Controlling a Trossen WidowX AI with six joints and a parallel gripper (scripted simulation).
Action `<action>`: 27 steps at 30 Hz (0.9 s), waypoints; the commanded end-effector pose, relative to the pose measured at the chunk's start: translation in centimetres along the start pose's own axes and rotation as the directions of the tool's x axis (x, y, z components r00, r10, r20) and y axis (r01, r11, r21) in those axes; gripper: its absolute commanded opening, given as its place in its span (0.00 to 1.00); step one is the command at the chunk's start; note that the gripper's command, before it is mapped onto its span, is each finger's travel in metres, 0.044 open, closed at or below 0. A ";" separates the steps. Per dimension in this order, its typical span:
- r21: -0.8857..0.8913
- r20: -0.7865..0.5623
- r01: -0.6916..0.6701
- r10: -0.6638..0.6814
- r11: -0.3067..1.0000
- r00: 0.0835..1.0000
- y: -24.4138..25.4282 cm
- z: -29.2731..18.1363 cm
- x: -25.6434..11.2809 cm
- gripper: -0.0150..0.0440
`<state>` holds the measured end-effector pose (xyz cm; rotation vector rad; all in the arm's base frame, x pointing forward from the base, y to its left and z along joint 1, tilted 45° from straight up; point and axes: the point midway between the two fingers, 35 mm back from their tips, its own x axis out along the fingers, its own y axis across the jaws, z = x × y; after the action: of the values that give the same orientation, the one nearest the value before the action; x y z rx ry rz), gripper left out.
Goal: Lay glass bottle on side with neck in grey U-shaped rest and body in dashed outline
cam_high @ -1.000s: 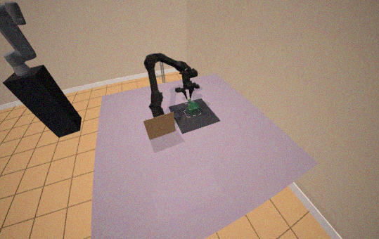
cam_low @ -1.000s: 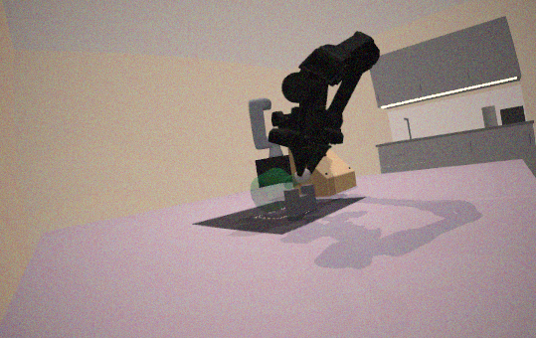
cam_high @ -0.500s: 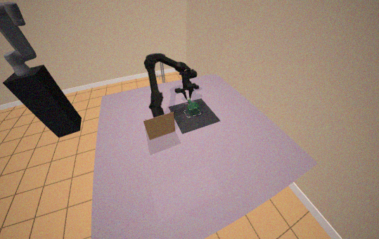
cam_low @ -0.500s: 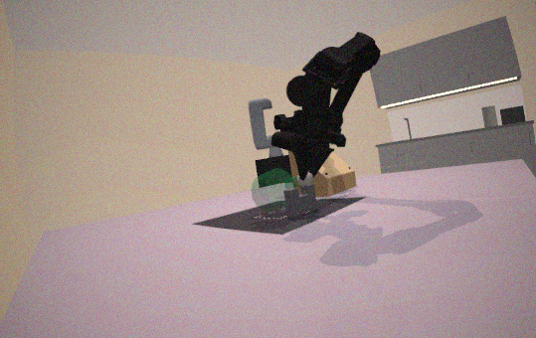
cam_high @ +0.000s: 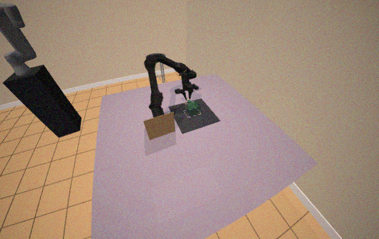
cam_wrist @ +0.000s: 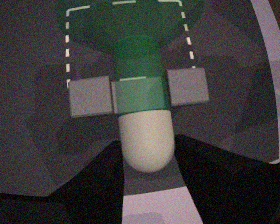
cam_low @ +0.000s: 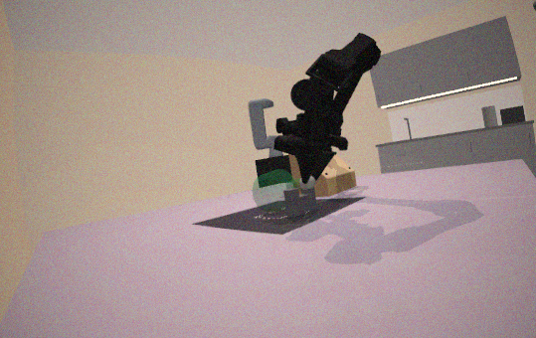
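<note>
Through the wrist view, from left to right, I have one black finger, the bottle's cream-coloured end (cam_low: 307,183) (cam_wrist: 147,142), then the other finger. My gripper (cam_high: 188,100) (cam_low: 308,182) (cam_wrist: 148,145) is partly closed, with that end held between its fingers.

In the exterior view, the glass bottle (cam_high: 193,105) (cam_low: 275,186) (cam_wrist: 138,60) lies on its side over the dark mat (cam_high: 202,123) (cam_low: 236,224) (cam_wrist: 31,100), its rounded, see-through green body at left and its neck reaching right to the grey U-shaped rest (cam_low: 293,203) (cam_wrist: 90,96). From my wrist camera the neck lines up between the two prongs; I can't quite tell whether it bears on the rest. The dashed outline (cam_high: 200,112) (cam_low: 270,218) (cam_wrist: 68,47) shows through the glass, and the body looks wider than it from here.
</note>
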<state>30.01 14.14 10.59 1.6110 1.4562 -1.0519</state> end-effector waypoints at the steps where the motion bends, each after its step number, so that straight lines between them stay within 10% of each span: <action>1: 0.004 0.001 0.001 -0.001 1.000 1.000 0.0 -0.1 0.2 0.44; 27: -0.010 -0.007 0.000 0.000 1.000 1.000 0.0 -0.2 0.7 0.44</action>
<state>30.05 14.76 10.31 1.6111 1.4663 -1.0342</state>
